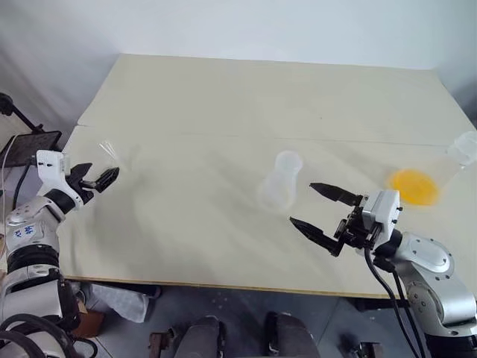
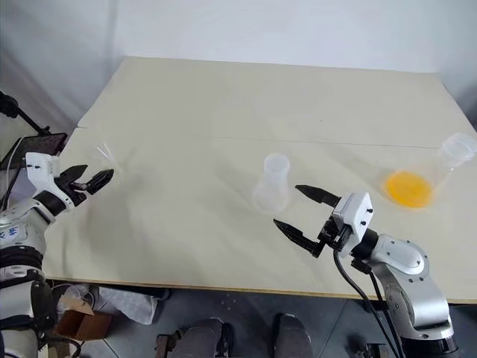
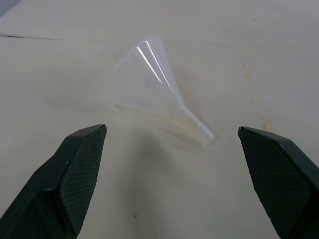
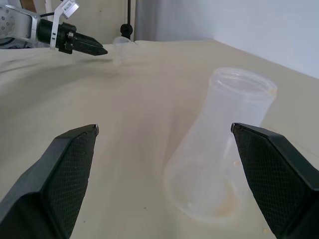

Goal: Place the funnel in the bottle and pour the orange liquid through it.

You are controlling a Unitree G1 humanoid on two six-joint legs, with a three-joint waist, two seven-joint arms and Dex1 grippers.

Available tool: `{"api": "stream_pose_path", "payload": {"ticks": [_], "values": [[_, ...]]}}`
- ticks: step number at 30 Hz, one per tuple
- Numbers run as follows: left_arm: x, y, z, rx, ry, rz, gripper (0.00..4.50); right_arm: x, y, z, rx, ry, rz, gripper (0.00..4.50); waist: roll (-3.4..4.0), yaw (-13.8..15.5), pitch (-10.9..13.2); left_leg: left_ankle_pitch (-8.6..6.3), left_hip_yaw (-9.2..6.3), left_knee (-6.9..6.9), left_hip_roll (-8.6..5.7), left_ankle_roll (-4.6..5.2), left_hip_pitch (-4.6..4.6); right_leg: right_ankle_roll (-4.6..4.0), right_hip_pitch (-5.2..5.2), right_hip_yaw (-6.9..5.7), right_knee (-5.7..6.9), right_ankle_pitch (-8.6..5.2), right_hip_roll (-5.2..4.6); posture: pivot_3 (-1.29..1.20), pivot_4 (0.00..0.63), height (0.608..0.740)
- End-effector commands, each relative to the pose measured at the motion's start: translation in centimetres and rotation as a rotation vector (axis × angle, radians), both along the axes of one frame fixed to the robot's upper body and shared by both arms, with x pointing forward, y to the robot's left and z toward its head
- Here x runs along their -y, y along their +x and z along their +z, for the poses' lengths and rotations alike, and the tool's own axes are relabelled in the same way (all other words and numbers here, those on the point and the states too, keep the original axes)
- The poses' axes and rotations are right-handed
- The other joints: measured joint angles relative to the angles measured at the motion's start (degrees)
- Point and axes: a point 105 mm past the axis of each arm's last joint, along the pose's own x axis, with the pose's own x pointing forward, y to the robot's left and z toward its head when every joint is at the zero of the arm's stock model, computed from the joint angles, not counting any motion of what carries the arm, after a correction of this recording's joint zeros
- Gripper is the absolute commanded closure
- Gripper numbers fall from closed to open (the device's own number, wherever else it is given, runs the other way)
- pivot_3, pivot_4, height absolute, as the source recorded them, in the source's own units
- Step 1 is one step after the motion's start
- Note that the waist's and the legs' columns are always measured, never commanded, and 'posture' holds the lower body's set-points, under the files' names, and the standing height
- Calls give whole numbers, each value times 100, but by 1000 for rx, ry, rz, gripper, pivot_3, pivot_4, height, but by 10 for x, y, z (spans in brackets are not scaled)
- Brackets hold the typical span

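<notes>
Well in front of where the pale cream table (image 1: 223,104) meets the plain white wall, a faint seam runs across the tabletop from side to side, and off the table's left edge stands a dark stand with cables (image 1: 22,142); grey floor shows under the near edge.

Three clear vessels are on the table. Near the middle stands the bottle (image 2: 270,183), upright, wide base tapering to an open neck; it looks empty apart from faint traces low on its wall in the right wrist view (image 4: 219,154). Far to the right is a larger conical flask (image 1: 436,175), with the orange liquid (image 1: 414,186) pooled in its wide base and its neck toward the table's right edge. Whether that flask leans or lies over I cannot tell. At the left edge lies the funnel (image 3: 154,94), on its side, flared rim away from the left gripper and its narrow spout resting on the table.

The left gripper (image 1: 99,179) has its black fingers spread wide, holding nothing, pointing at the funnel just in front of the tips. The right gripper (image 2: 307,212) is also spread wide and empty, just beside the bottle on the near-right side, not touching it, well apart from the conical flask.
</notes>
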Motion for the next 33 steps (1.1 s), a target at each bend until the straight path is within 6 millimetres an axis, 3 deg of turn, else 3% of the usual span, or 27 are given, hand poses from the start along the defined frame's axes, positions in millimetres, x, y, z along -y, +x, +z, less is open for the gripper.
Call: {"api": "stream_pose_path", "payload": {"ticks": [1,7,19,29,33], "values": [[-6,-5,7,27,28,-3,10,1,-3,13,66,0,-7,0,0,-2,0,0,0,0,0,0,-1,0,-1,0,0,0,0,0,150,740],[-8,-8,6,25,28,-2,10,0,-5,9,59,6,-6,0,0,2,0,0,-2,-2,0,0,-1,0,-1,-1,0,0,0,0,150,740],[44,34,1,-29,34,-49,10,-4,-4,12,69,16,1,0,-4,13,-2,2,-5,2,-6,3,-2,3,1,-2,3,2,-1,0,150,740],[62,50,-16,-166,82,-18,10,0,-8,12,75,25,-52,0,-4,15,-2,3,0,2,-5,6,1,3,3,0,3,2,0,0,150,740],[67,51,-17,-195,86,-46,846,1,-9,12,77,29,-64,0,-4,24,-2,5,0,4,-7,8,1,4,4,1,4,2,-2,0,150,740]]}}
